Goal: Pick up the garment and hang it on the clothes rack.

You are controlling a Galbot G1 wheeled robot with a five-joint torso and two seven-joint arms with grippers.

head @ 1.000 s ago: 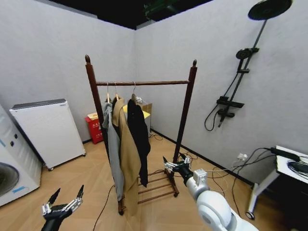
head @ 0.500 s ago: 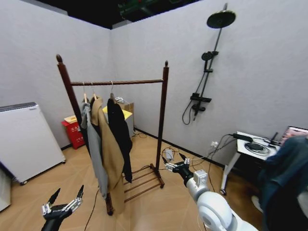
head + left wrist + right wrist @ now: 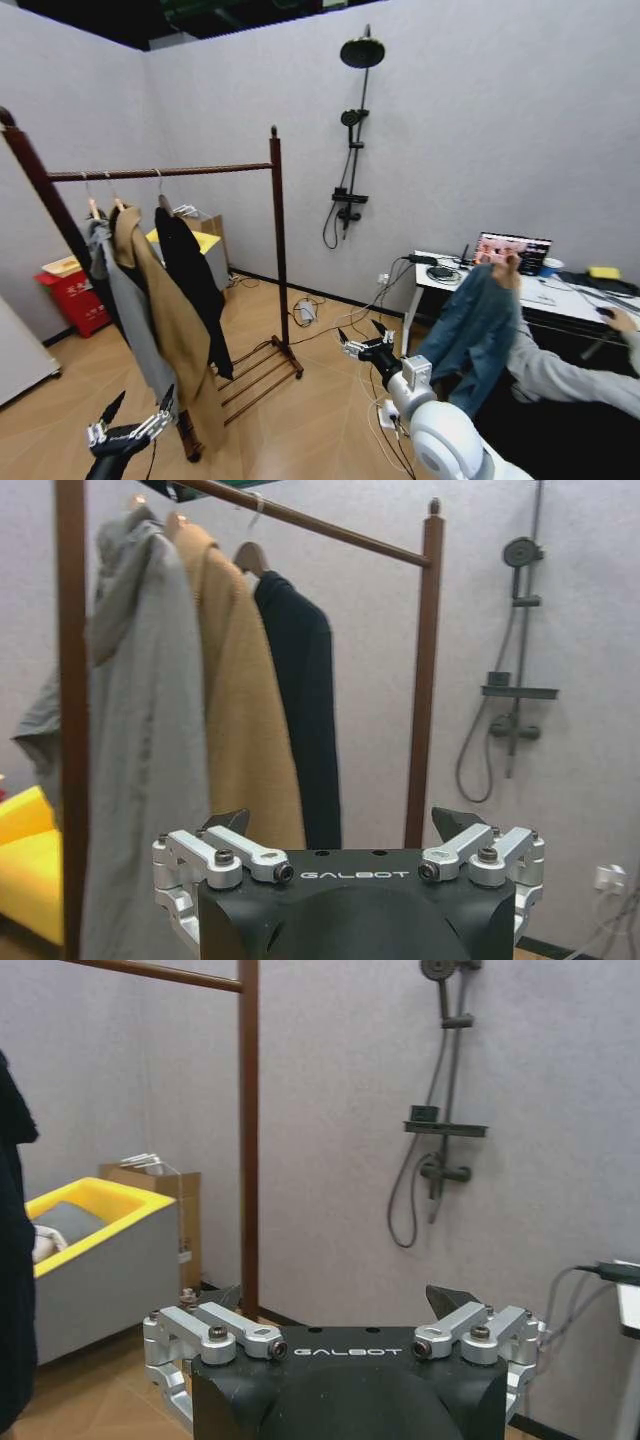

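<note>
The clothes rack (image 3: 278, 230) of dark reddish wood stands at the left of the head view. From its bar hang a grey hooded jacket, a tan coat and the black garment (image 3: 190, 275) on hangers. The left wrist view shows the same black garment (image 3: 300, 700) beside the rack's post (image 3: 425, 680). My left gripper (image 3: 140, 402) is open low at the front left, well short of the rack, holding nothing. My right gripper (image 3: 360, 334) is open too, low in the middle, to the right of the rack's foot. It is empty in its own view (image 3: 335, 1302), with a rack post (image 3: 249, 1130) beyond it.
A person's hand at the right holds up a blue denim garment (image 3: 478, 325) in front of a desk (image 3: 560, 300) with a laptop. A shower fitting (image 3: 352, 140) hangs on the back wall. Cables lie on the floor (image 3: 300, 400). A yellow-topped bin (image 3: 95, 1250) stands behind the rack.
The whole picture has swung right, so the camera turned: the rack now sits at the left, and the desk and the person with the denim garment have come into view. Both grippers stay open.
</note>
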